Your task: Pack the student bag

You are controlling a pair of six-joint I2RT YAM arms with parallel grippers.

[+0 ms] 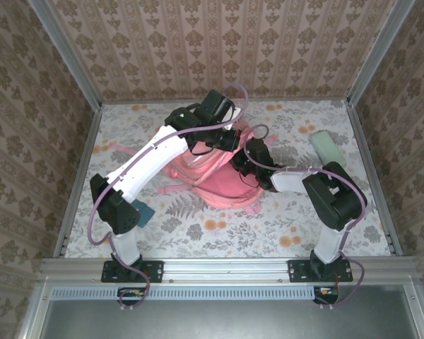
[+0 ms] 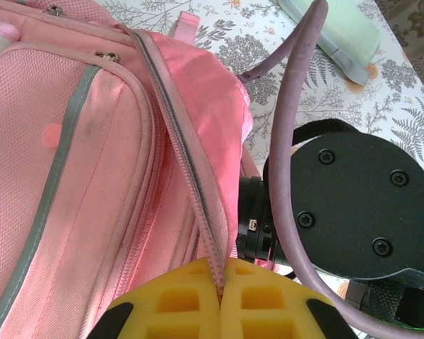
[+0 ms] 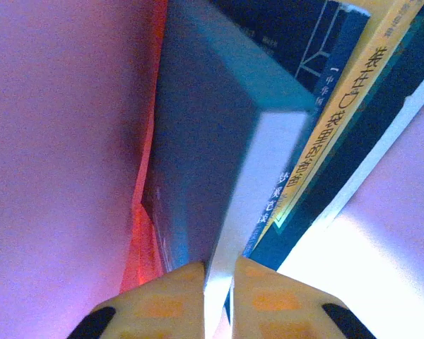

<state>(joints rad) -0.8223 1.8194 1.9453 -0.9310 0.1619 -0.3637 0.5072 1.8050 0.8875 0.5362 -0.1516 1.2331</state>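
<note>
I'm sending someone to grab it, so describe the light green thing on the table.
Find the pink student bag in the middle. Toward the far right corner beyond it lies a mint-green pouch, flat and alone. It is far paler than the teal item by the left arm.

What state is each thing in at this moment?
student bag: main compartment open, teal book inside.
left gripper: fingers shut on the student bag's zipper edge.
right gripper: inside the student bag, fingers pinching the teal book's page edge.
green pouch: outside the student bag, unpacked.
</note>
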